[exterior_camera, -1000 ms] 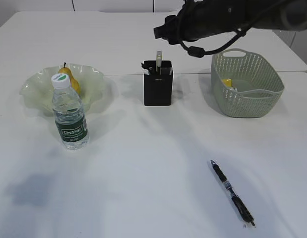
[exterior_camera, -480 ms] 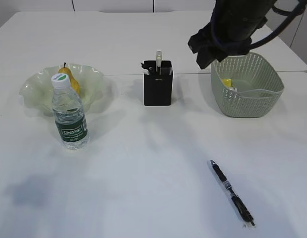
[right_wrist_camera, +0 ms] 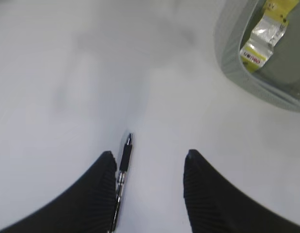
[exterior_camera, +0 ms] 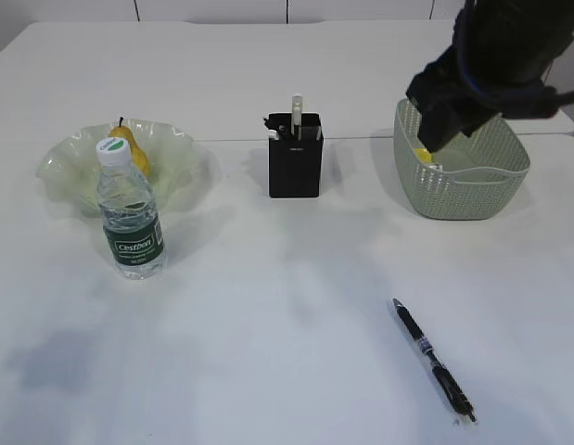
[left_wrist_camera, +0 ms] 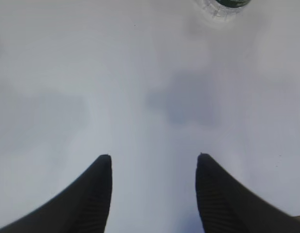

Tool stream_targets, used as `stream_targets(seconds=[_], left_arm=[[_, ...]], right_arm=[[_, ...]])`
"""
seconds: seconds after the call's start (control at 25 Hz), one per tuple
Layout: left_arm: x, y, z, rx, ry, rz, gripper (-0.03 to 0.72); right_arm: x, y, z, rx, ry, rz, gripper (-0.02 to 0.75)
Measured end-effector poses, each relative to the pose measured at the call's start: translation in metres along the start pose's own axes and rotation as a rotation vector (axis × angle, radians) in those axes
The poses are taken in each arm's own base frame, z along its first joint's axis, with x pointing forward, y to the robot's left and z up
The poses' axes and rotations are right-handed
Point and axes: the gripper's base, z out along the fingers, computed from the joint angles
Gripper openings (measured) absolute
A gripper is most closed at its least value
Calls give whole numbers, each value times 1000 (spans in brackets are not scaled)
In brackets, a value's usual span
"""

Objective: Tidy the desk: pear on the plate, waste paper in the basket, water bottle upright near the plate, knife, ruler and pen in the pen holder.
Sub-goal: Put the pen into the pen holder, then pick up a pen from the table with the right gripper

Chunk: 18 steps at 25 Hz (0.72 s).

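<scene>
Right wrist view: right gripper (right_wrist_camera: 149, 156) spread, empty above pen (right_wrist_camera: 123, 160); it should centre over the barrel, straddle it crosswise, then descend.

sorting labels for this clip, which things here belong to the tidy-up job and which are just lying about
Job:
yellow pear in ruffled pale green glass plate
clear plastic water bottle, upright
matte black square pen holder
black pen on white desk
sage-green woven-pattern basket holding yellow-and-silver wrapper

Lying about:
nothing visible

The water bottle (exterior_camera: 131, 211) wears a dark green label reading "Cestbon".
</scene>
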Motion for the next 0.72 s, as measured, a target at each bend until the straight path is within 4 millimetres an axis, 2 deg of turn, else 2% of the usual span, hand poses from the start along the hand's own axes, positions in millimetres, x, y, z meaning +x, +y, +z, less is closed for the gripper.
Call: stream_targets(seconds=[0.28,0.56,0.72], left_arm=[[0,0,0,0,0,0,386],[0,0,0,-1,0,-1,383],[0,0,0,-1,0,-1,382]], right_arm=[[44,5,28,0,190,-18,344],[79,10,58,-21,334,-25,344],[96,16,74,-56,362,-9,344]])
